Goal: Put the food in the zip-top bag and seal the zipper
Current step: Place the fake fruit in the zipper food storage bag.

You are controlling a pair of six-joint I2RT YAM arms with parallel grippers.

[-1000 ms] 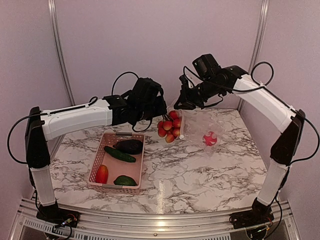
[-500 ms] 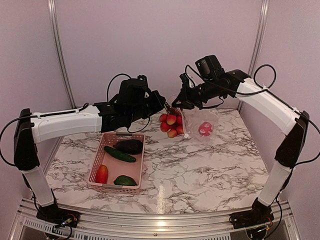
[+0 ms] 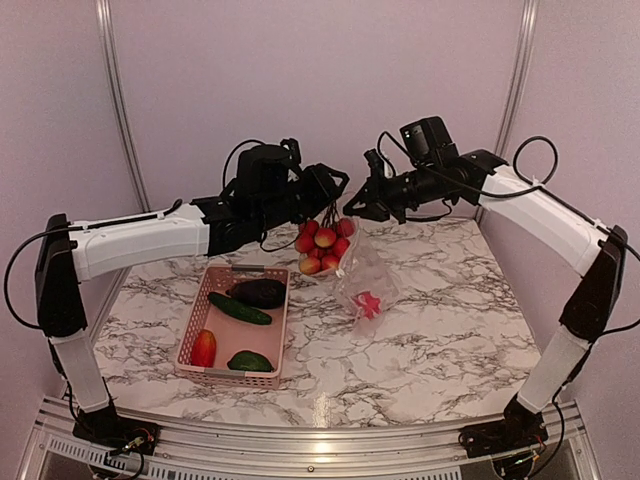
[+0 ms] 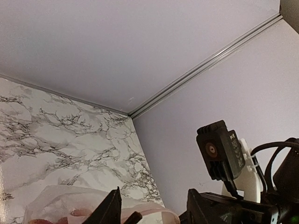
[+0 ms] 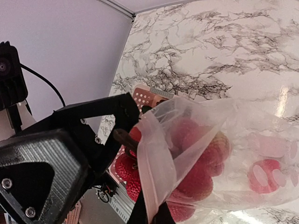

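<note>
The clear zip-top bag hangs in the air above the marble table. My right gripper is shut on its mouth edge, pinching the pale pink zipper between its fingertips. A red and yellow fruit cluster hangs at the bag's mouth, partly behind the film. Its brown stem sticks up between the spread fingers of my left gripper, which is open. A pink-red mark is printed on the bag.
A pink basket stands front left, holding a dark eggplant, a green cucumber, a red-yellow piece and another green piece. Walls close in the table at the back and on both sides.
My left gripper has opened. The fruit cluster has moved to the left. The bag has swung down and left, carrying the pink-red mark with it.
</note>
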